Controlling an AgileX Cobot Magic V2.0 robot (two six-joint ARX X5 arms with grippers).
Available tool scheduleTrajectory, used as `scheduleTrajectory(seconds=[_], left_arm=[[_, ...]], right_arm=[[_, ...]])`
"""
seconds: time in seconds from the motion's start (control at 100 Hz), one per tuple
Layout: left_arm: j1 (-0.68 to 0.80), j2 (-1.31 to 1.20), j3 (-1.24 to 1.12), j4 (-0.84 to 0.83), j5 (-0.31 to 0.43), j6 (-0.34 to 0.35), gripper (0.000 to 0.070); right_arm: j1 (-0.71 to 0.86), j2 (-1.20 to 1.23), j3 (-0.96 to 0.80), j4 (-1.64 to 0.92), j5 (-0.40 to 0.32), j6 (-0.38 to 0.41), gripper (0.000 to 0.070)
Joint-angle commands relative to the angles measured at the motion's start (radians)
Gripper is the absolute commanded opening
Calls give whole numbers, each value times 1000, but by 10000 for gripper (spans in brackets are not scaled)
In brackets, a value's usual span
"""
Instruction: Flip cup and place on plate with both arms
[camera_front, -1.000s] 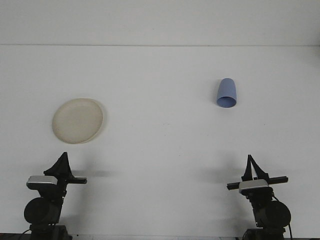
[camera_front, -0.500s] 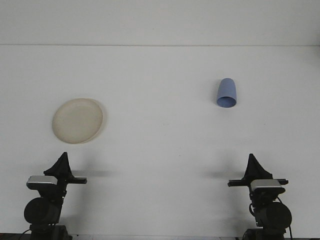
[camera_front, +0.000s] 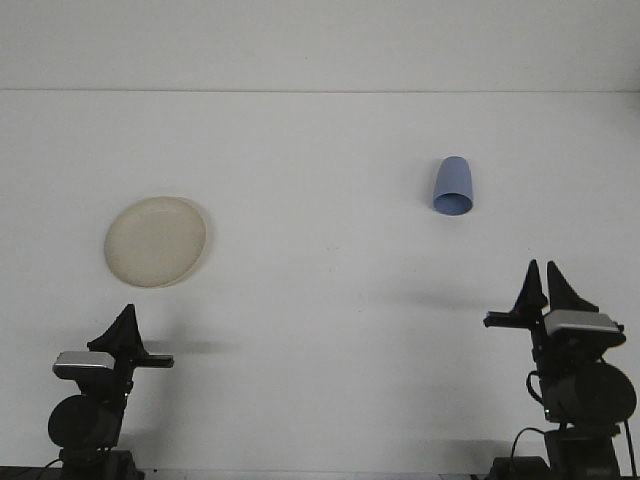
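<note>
Likely light, stiff, slippery: blue cup (camera_front: 453, 186) on its side toward surface's far right; best pinched mid-wall. Right claw (camera_front: 546, 287) parted, left claw (camera_front: 125, 328) pressed together.

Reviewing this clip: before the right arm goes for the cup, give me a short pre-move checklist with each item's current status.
1. Blue cup free to grasp: ok. It sits alone, on its side, on the white table.
2. Right gripper ready: ok. Its jaws stand apart and hold nothing, short of the cup.
3. Path from right gripper to cup clear: ok, only bare table lies between.
4. Plate ready to receive: ok. It lies flat with nothing on it.
5. Left gripper ready for the handover: cannot tell; its jaws overlap in this view.
6. Cup flipped upright: not ok, not yet done.
</note>
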Motion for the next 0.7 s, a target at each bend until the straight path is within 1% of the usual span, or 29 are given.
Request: scheduleTrajectory(seconds=[0.0, 0.03, 0.05, 0.18, 0.39, 0.59, 0.69], left_arm=[[2, -2, -19, 11, -2, 5, 15], [2, -2, -19, 11, -2, 5, 15], [2, -2, -19, 11, -2, 5, 15], [2, -2, -19, 11, -2, 5, 15], [2, -2, -19, 11, -2, 5, 15], [2, -2, -19, 11, -2, 5, 15], [2, -2, -19, 11, -2, 5, 15]], right_arm=[[1, 93, 59, 3, -14, -53, 508], [1, 133, 80, 3, -17, -55, 548], [1, 161, 93, 4, -22, -58, 556], [1, 328, 134, 34, -56, -89, 556], [1, 617, 134, 174, -56, -117, 556], [1, 898, 134, 434, -54, -214, 552], [0, 1021, 135, 561, -55, -250, 552]])
